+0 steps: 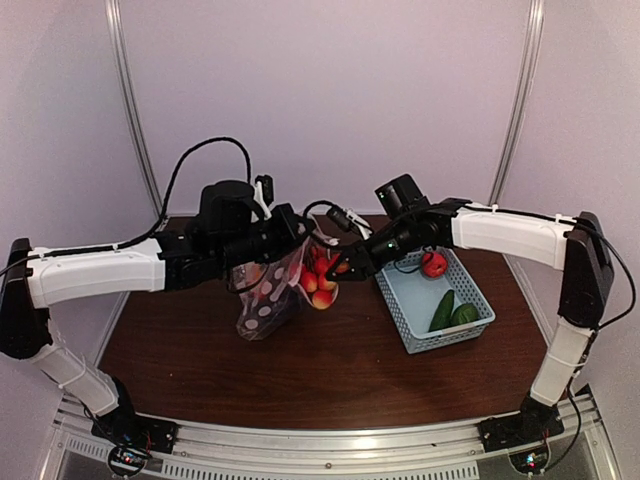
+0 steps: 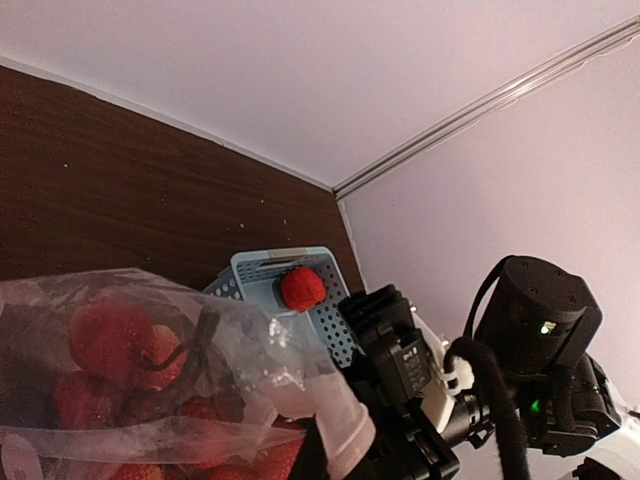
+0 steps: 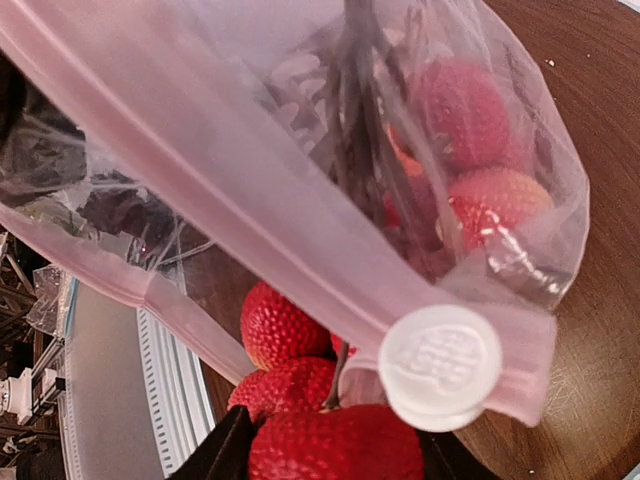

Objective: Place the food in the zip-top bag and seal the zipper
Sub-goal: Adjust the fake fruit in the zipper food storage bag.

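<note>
My left gripper (image 1: 288, 240) is shut on the top edge of the zip-top bag (image 1: 266, 297) and holds it hanging above the table. The bag holds several red pieces (image 3: 462, 108). My right gripper (image 1: 338, 266) is part open around a bunch of red berries (image 3: 335, 445) at the bag's open mouth, between the two pale zipper strips (image 3: 250, 210). The white slider tab (image 3: 440, 366) sits right beside the bunch. In the left wrist view the bag (image 2: 150, 350) and its zipper strip (image 2: 345, 420) fill the lower left; my own fingers are hidden.
A light-blue mesh basket (image 1: 420, 322) stands on the table to the right, holding a red piece (image 1: 433, 264) and two green cucumbers (image 1: 442, 310). The basket (image 2: 335, 305) and red piece (image 2: 302, 288) also show in the left wrist view. White walls stand behind.
</note>
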Controlling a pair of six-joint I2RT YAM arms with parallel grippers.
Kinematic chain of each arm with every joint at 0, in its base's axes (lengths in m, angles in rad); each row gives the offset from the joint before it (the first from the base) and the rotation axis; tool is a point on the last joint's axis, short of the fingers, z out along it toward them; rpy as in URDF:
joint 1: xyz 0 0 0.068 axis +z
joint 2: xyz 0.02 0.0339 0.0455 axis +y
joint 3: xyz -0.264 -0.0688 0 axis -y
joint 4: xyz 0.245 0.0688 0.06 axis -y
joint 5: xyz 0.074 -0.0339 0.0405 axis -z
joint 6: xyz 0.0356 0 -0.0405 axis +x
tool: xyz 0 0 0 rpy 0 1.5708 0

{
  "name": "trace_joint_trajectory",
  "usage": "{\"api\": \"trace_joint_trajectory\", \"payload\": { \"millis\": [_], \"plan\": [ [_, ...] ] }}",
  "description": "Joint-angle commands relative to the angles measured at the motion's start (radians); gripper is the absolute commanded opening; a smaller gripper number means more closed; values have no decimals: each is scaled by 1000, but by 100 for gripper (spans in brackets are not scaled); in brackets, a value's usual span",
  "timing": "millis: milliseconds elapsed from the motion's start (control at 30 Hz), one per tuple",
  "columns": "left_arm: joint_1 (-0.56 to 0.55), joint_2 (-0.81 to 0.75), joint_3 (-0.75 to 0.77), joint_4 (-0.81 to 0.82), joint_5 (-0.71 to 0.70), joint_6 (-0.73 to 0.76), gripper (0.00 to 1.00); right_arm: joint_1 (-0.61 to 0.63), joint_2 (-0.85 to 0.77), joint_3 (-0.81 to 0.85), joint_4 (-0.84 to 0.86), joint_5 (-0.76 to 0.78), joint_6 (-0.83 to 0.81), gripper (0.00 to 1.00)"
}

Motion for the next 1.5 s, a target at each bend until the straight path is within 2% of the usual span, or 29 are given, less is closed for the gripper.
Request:
{"api": "trace_joint_trajectory", "payload": {
  "millis": [0,100,267,400,433,500,567,700,933,1000,1067,1133,1233,1367,1467],
  "plan": [
    [-3,-19,-12,139,35,-32,0,-1,-74,-63,54,49,15,51],
    [-24,14,0,250,120,-71,0,-2,-102,-91,57,108,15,51],
    [-37,26,46,162,87,-53,0,-15,-137,-38,-59,111,-49,45],
    [-37,1,16,152,48,-35,0,-15,-199,-95,-94,135,-98,49],
    [-36,-2,12,154,52,-30,0,-17,-210,-119,-90,142,-103,45],
    [-37,0,4,149,64,-23,0,-27,-222,-166,-64,132,-105,32],
    [-36,13,2,123,83,-17,0,-44,-225,-186,-26,63,-81,25],
    [-36,29,-32,109,110,-12,0,-52,-220,-133,-35,-15,-73,0],
    [-37,28,-21,34,101,65,0,-52,-248,-3,-190,-2,-120,0],
    [-41,32,13,46,161,89,0,-50,-237,41,-236,20,-133,0],
    [-50,35,35,63,178,89,0,-47,-213,33,-226,50,-119,9],
    [-50,35,14,93,143,42,0,-34,-191,3,-191,10,-83,5],
    [-50,24,-71,207,56,-70,0,11,-185,28,-174,-7,-73,7],
    [-51,47,-109,365,98,-167,0,64,-183,70,-167,72,-84,12],
    [-53,51,-114,423,113,-213,0,92,-142,97,-202,148,-97,18]
  ]
}}
